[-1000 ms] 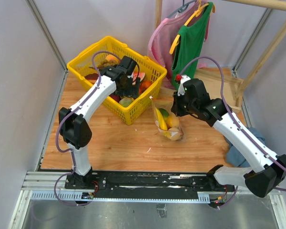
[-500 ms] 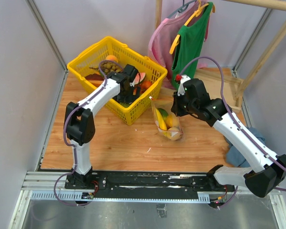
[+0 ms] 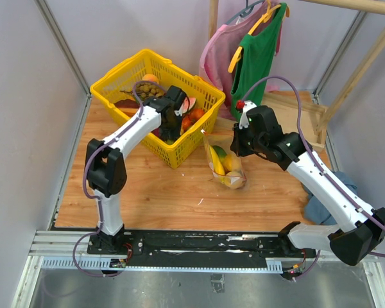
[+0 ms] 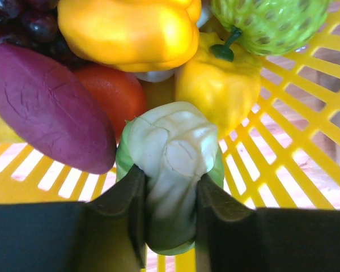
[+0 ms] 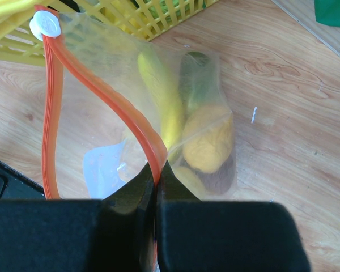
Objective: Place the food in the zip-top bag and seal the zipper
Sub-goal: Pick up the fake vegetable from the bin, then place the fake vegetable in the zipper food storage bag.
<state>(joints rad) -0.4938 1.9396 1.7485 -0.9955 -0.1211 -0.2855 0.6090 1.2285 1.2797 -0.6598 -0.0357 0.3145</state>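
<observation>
The left hand (image 4: 169, 211) is down inside the yellow basket (image 3: 125, 74), its two dark fingers (image 4: 122, 218) closed narrowly on the lower part of a pale green-and-white cabbage (image 4: 173, 150). The cabbage lies against the basket's slatted wall. A purple sweet potato (image 4: 51, 107) lies just to its left, and a red tomato (image 4: 116, 96) shows between the two. Beyond them sit a large yellow bell pepper (image 4: 130, 31), a smaller yellow pepper (image 4: 224, 85) with a green stem, a bumpy green custard apple (image 4: 272, 22), and dark grapes (image 4: 17, 11) in the corner.

The zip-top bag (image 5: 96, 62) stands on the wooden bench (image 3: 167, 192) just beside the basket's near right wall. The right hand (image 5: 156, 190) is pinched shut on one strand of the red-orange zipper (image 5: 110, 99). The other strand runs down from the white slider (image 5: 45, 25), well apart from the first, so the mouth gapes open. Through the clear plastic a banana (image 5: 161, 96), a rough yellow fruit (image 5: 209, 139) and something dark green (image 5: 195, 71) are visible at the bottom. A pale label (image 5: 105, 167) shows on the bag's wall.
</observation>
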